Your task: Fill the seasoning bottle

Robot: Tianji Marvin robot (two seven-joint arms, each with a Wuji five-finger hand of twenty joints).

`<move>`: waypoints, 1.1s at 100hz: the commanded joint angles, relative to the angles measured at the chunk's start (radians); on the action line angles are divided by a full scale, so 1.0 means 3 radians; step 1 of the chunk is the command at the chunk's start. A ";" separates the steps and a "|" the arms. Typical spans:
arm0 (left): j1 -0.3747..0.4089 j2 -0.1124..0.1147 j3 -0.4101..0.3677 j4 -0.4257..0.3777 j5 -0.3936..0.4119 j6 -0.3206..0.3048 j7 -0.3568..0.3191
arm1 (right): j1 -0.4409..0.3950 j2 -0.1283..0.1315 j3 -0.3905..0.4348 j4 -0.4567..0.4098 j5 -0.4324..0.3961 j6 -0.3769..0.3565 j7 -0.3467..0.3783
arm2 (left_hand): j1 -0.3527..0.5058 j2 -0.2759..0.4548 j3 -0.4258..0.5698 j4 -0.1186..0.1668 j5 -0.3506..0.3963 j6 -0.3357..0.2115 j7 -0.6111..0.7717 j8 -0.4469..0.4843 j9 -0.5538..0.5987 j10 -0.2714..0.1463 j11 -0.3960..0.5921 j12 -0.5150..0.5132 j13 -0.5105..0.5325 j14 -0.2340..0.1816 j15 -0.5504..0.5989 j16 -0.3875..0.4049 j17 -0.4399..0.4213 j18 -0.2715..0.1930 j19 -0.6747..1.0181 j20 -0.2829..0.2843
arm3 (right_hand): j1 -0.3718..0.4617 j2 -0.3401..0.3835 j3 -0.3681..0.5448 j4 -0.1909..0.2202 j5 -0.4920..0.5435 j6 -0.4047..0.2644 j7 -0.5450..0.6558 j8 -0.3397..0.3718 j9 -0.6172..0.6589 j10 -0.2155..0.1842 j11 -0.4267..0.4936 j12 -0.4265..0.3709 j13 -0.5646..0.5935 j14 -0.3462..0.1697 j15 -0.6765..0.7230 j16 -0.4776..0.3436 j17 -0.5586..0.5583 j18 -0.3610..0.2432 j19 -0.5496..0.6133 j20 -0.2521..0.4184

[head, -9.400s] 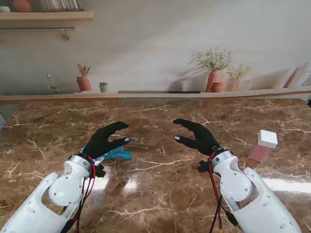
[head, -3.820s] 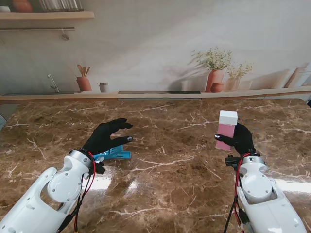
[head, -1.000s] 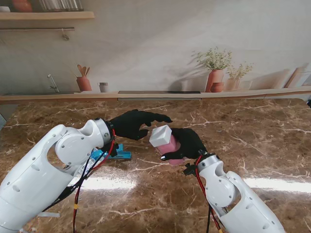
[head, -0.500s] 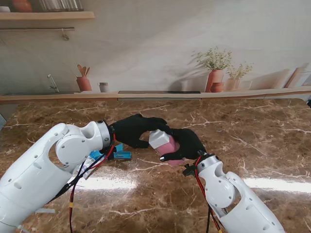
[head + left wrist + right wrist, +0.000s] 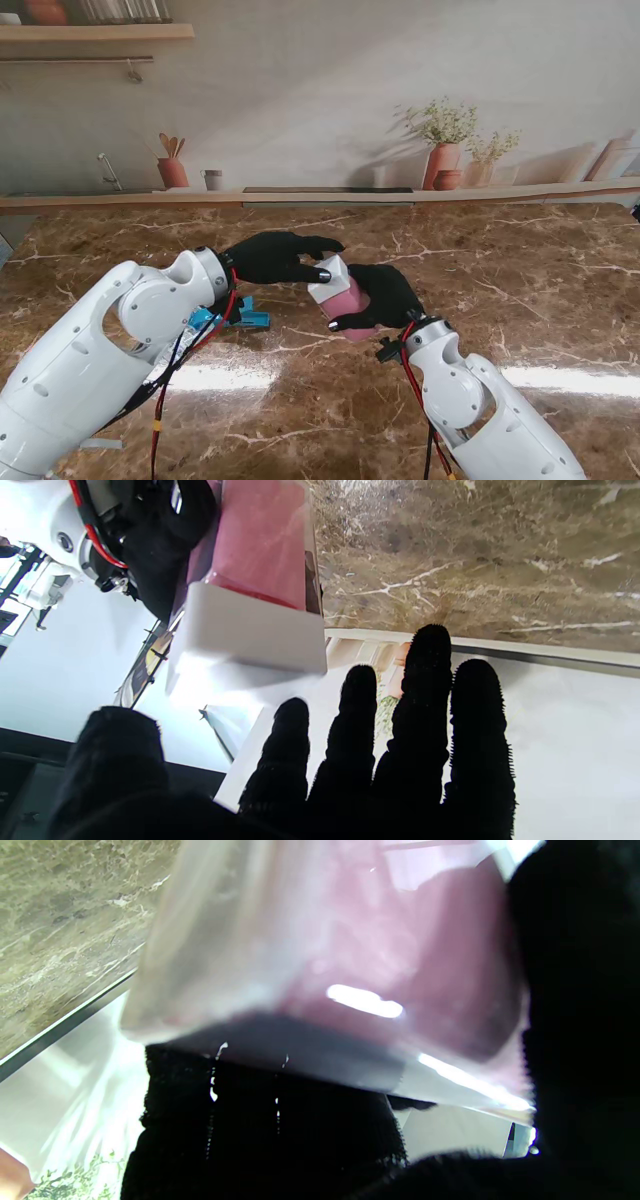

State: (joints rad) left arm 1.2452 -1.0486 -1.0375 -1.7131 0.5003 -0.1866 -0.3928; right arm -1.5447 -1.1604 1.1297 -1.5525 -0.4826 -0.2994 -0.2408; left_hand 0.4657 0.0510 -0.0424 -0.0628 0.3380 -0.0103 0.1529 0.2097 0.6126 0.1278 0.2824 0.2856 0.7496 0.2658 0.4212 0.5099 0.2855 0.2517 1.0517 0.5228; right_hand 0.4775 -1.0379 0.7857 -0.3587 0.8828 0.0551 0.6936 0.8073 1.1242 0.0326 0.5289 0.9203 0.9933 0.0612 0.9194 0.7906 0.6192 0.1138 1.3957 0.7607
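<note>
My right hand (image 5: 388, 294) is shut on the pink seasoning bottle (image 5: 347, 298) and holds it above the table, tilted with its white cap (image 5: 328, 280) toward my left hand (image 5: 268, 258). The left hand's fingers are spread apart. One fingertip (image 5: 323, 275) sits at the cap's edge and the others hover just beyond it. In the left wrist view the cap (image 5: 250, 635) and pink body (image 5: 260, 535) lie just past the straight fingers (image 5: 425, 705), not clasped. The bottle (image 5: 350, 940) fills the right wrist view, pressed against the black fingers (image 5: 275, 1130).
A blue packet (image 5: 245, 318) lies on the brown marble table (image 5: 520, 290) under my left forearm, partly hidden. A ledge (image 5: 330, 195) with pots and plants runs along the table's far edge.
Half a second ago my left hand was curled over the white cap. Its fingers have since spread and drawn back a little. The right hand and bottle have stayed in place.
</note>
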 commanded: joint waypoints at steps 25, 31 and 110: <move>0.0036 0.0073 -0.0129 -0.0053 -0.0450 0.0073 -0.0342 | -0.0031 -0.0006 0.0018 -0.0044 0.0021 -0.0009 0.0046 | 0.1491 -0.1878 0.4304 -0.0129 -0.0498 -0.0971 -0.0344 0.0276 -0.1206 -0.0377 -0.0294 -0.0151 -0.1004 -0.0094 -0.0620 -0.0299 -0.0770 0.0296 -0.0708 0.0120 | 0.0986 0.1108 0.1592 0.0418 0.0414 -0.1130 0.0672 0.0272 0.0348 -0.0523 0.0556 0.0183 0.0219 -0.0210 0.0214 0.0067 0.0007 -0.0034 0.0137 -0.0038; 0.0022 0.0088 -0.0108 -0.0053 -0.0410 0.0014 -0.0376 | -0.0022 -0.0006 0.0005 -0.0041 0.0017 -0.0014 0.0045 | 0.1792 -0.1882 0.4279 -0.0013 -0.0575 -0.0988 -0.0362 0.0319 -0.1315 -0.0382 -0.0221 -0.0142 -0.1019 -0.0098 -0.0615 -0.0291 -0.0782 0.0273 -0.0732 0.0170 | 0.0983 0.1106 0.1595 0.0418 0.0415 -0.1128 0.0673 0.0270 0.0347 -0.0525 0.0553 0.0180 0.0220 -0.0216 0.0213 0.0066 0.0009 -0.0035 0.0137 -0.0038; 0.0058 -0.0029 0.0082 -0.0129 -0.0255 0.0391 0.0074 | 0.0022 -0.0018 -0.0066 -0.0036 -0.0004 0.0003 -0.0002 | 0.0159 0.0083 0.0013 0.0062 0.1435 0.0379 0.1552 0.0610 0.0809 0.0290 0.0431 0.0094 0.0817 0.0162 0.0599 0.0021 0.1524 0.0136 0.1097 -0.0259 | 0.0969 0.1113 0.1599 0.0417 0.0436 -0.1128 0.0636 0.0207 0.0372 -0.0520 0.0509 0.0138 0.0244 -0.0205 0.0183 0.0033 0.0036 -0.0036 0.0143 -0.0041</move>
State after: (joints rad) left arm 1.2571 -1.0501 -1.0205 -1.7476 0.4275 -0.0718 -0.3570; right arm -1.5400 -1.1595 1.1075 -1.5561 -0.4884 -0.3011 -0.2477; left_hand 0.5963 0.0317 0.0029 -0.0662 0.6800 0.1802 0.6248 0.4471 0.8166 0.1874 0.3940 0.3137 0.9682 0.2545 0.5680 0.5296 0.7072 0.2776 1.3240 0.4665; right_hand 0.4775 -1.0282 0.7731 -0.3587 0.8845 0.0586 0.6937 0.8079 1.1288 0.0394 0.5289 0.9203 1.0021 0.0658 0.9022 0.7897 0.6201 0.1138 1.3959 0.7607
